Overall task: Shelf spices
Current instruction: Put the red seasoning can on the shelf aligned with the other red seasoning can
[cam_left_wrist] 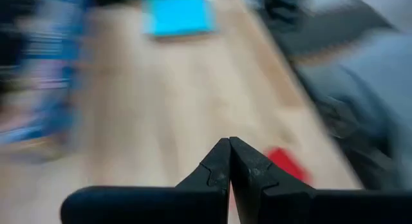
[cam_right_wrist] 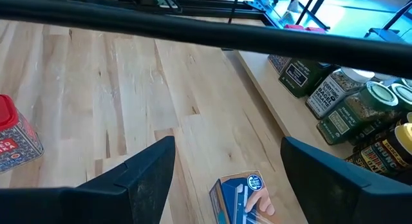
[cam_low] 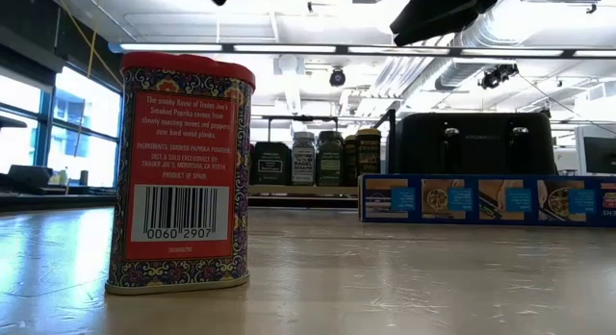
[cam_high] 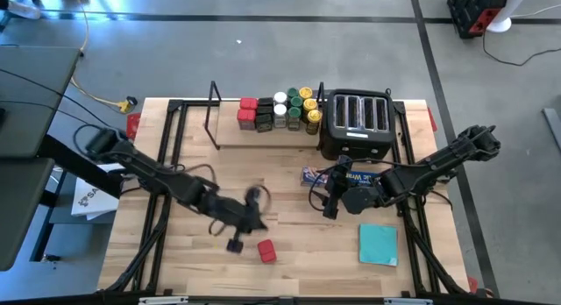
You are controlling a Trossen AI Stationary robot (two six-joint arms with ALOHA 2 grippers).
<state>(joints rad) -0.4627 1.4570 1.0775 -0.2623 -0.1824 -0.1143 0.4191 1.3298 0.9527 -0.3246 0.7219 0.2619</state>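
Red and upright, a smoked paprika tin (cam_high: 266,250) stands alone on the light-wood table (cam_high: 298,261), its long axis vertical, its lid up and its barcode face turned toward the low camera (cam_low: 181,171). It sits at about 6 o'clock of the table in the high view, well apart from the other spices (cam_high: 280,109), which are grouped upright on the plank shelf (cam_high: 263,134) at 12 o'clock, just beside the black four-slot toaster (cam_high: 358,121). The shelf's long axis runs from 9 to 3 o'clock.

The left gripper (cam_high: 235,242) hangs just beside the tin, at its 10 o'clock, its fingers (cam_left_wrist: 219,169) pressed together on nothing; the tin shows red past the fingertips in the left wrist view. The right gripper (cam_high: 329,200) hovers near the table's centre, jaws spread wide and empty over the end of the blue plastic-wrap box (cam_right_wrist: 241,198). A flat teal square (cam_high: 378,244) lies at 4 o'clock.
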